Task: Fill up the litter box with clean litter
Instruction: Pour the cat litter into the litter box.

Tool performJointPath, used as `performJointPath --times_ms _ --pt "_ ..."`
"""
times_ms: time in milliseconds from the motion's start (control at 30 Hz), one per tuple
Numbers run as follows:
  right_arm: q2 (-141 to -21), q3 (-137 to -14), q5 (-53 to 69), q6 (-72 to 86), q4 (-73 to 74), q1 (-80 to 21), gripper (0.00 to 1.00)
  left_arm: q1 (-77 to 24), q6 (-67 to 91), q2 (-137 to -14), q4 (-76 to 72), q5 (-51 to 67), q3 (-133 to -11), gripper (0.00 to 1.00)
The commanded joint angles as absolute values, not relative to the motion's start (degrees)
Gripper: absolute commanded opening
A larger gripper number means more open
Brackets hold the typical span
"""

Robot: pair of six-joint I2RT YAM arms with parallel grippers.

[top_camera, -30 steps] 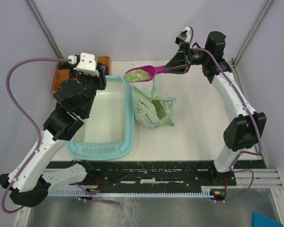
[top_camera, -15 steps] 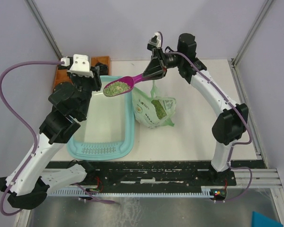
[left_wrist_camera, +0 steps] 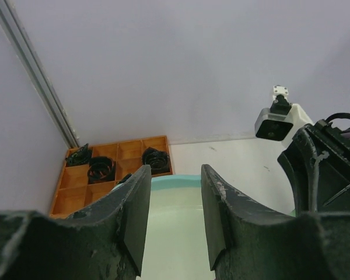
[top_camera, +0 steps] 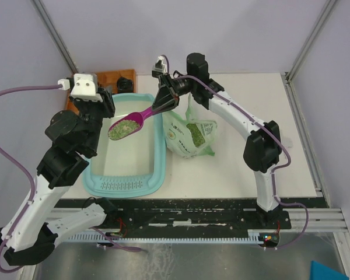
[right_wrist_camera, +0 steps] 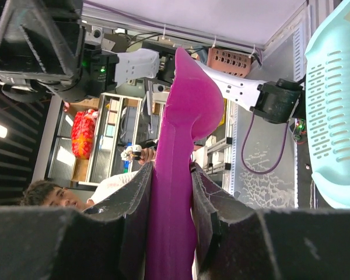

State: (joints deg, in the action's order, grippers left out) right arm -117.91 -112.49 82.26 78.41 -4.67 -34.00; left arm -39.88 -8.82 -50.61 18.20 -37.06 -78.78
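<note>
The light-teal litter box (top_camera: 158,157) lies left of centre on the table, its grate strip at the near end; its far rim (left_wrist_camera: 175,182) shows in the left wrist view and its grate end (right_wrist_camera: 332,116) in the right wrist view. My right gripper (top_camera: 161,105) is shut on the handle of the magenta scoop (top_camera: 128,124), which carries green litter (top_camera: 120,129) over the box's left half. The scoop handle (right_wrist_camera: 172,192) sits between the fingers. My left gripper (left_wrist_camera: 172,219) is open and empty, above the box's far left part.
A pale green bag (top_camera: 189,135) of litter stands open just right of the box. An orange compartment tray (top_camera: 114,79) with black rings sits at the back left, also in the left wrist view (left_wrist_camera: 108,169). Frame posts stand at the back corners.
My right arm has swung left, carrying the loaded scoop from above the bag to over the box's interior. My left arm has drawn back to the left.
</note>
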Motion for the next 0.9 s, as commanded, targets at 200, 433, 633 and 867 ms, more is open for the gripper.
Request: performJointPath --times_ms 200,433,633,867 --pt "-123.6 -119.0 82.5 78.9 -9.6 -37.5 0.02 -40.0 -6.1 -52.6 19.9 -36.2 -80.2 0.46" --pt "-129.5 -124.2 82.7 78.2 -8.8 -39.4 0.02 -40.0 -8.1 -54.3 18.6 -35.7 -81.8 0.46" --pt "-130.8 -123.5 82.0 77.6 -8.2 -40.1 0.02 -40.0 -7.9 -53.6 19.3 -35.6 -81.9 0.46" --pt "-125.9 -121.4 79.8 72.1 -0.3 -40.1 0.02 -40.0 -8.2 -52.7 19.3 -36.4 -81.9 0.46"
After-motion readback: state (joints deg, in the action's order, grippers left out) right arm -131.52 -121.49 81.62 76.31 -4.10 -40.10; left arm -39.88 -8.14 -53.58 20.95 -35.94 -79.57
